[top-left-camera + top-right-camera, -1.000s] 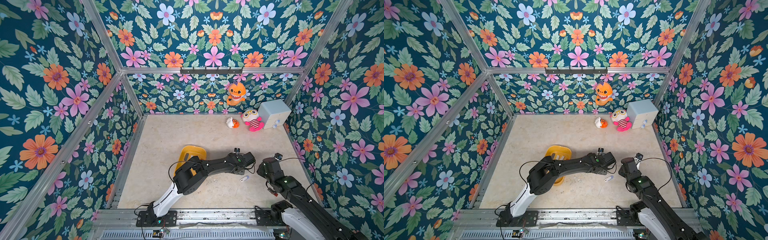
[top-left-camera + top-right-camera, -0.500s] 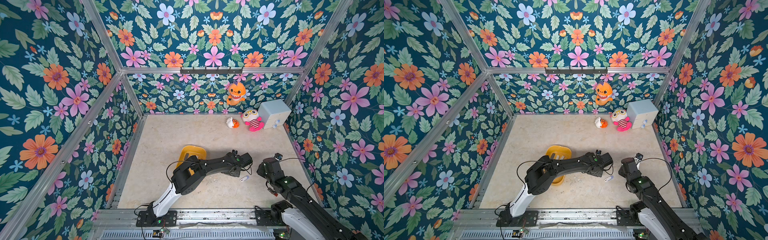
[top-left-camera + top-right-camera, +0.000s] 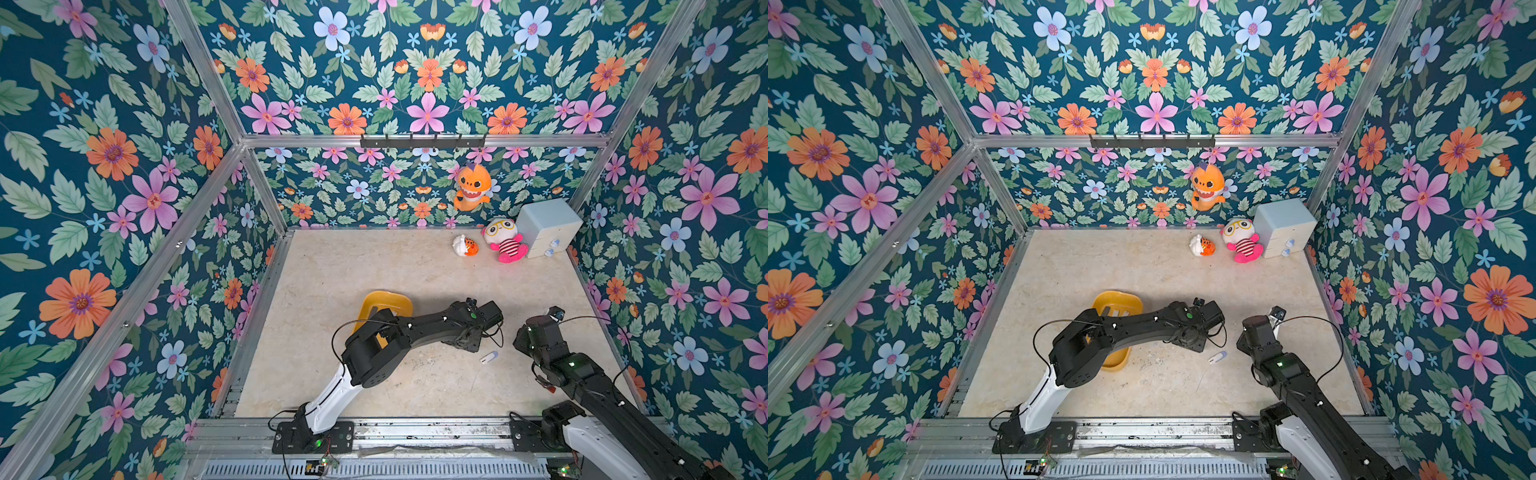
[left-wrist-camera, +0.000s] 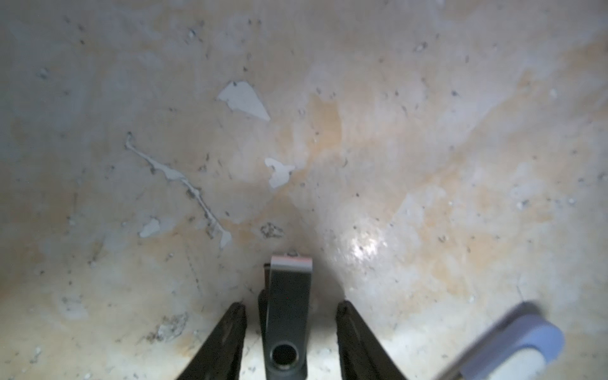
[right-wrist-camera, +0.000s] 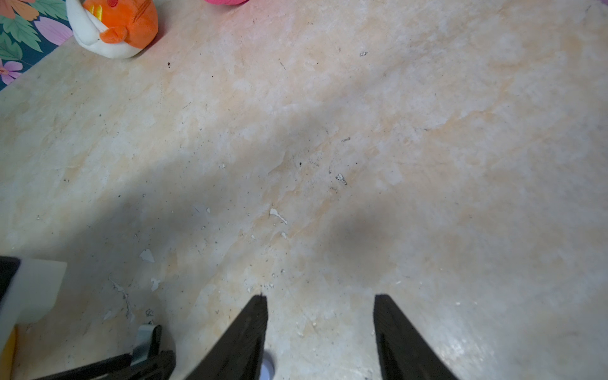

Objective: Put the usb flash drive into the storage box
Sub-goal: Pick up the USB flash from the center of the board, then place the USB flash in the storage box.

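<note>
Jaws of the left gripper (image 4: pixel 292 305) stand spread either side of the grey usb flash drive (image 4: pixel 289 286), which seems to lie flat on the bench (image 4: pixel 427 148), touching neither. Best to close squarely across its narrow body, then lift straight up, clear of the white drive (image 3: pixel 489 356) just beside. Right gripper (image 5: pixel 319 296) hangs nearby, jaws spread and empty. Farther off sits the yellow storage box (image 3: pixel 386 297), partly under the left arm.

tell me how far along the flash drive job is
Done: nothing yet for this drive; the visible part of the yellow storage box already holds small drive-like things. In hand: the left gripper straddles the grey flash drive on the table, jaws open with gaps either side. Left: close, lift, carry it to the box, release.
</note>
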Available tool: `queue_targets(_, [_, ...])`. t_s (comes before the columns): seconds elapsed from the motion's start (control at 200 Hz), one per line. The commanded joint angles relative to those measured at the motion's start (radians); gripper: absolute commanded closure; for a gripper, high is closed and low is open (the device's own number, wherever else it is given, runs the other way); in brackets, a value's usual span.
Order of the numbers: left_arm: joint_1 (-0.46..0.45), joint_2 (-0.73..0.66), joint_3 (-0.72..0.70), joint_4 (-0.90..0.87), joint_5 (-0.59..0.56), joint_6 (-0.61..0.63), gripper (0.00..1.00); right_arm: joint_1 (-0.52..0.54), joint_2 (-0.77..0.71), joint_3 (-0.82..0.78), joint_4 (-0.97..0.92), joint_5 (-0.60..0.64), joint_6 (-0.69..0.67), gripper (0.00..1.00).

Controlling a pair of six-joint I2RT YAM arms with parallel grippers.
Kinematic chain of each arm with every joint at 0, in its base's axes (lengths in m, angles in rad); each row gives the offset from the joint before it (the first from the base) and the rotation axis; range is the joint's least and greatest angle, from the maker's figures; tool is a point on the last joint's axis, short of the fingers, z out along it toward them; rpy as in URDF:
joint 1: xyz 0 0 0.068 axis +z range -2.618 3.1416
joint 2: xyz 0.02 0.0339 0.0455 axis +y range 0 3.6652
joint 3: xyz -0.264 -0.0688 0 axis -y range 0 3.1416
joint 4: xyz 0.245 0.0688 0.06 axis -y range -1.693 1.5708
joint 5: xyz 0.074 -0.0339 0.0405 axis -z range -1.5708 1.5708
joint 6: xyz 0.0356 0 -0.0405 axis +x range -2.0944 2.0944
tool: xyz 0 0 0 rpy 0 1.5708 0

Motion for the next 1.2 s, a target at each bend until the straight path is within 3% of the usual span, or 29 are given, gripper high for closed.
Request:
queue_targets(0.0, [0.015, 0.012, 0.004, 0.004, -0.002, 0.015, 0.54, 0.001, -0.003, -0.002, 0.014, 0.006, -0.008, 0.43])
queue_targets(0.57, [0.029, -0.003, -0.005, 0.006, 0.028, 0.009, 0.85, 0.000, -0.003, -0.003, 0.016, 0.006, -0.009, 0.42])
queue_targets(0.775, [0.029, -0.068, 0.014, 0.000, 0.007, 0.021, 0.86, 0.000, -0.003, -0.004, 0.018, 0.004, -0.009, 0.42])
queue_targets(1.01, [0.039, -0.251, -0.016, -0.103, -0.087, 0.050, 0.87, 0.000, -0.003, -0.004, 0.018, 0.004, -0.010, 0.43])
queue_targets(1.195, [0.113, -0.529, -0.237, -0.160, -0.149, 0.089, 0.86, 0.001, -0.002, -0.003, 0.014, 0.010, -0.008, 0.42])
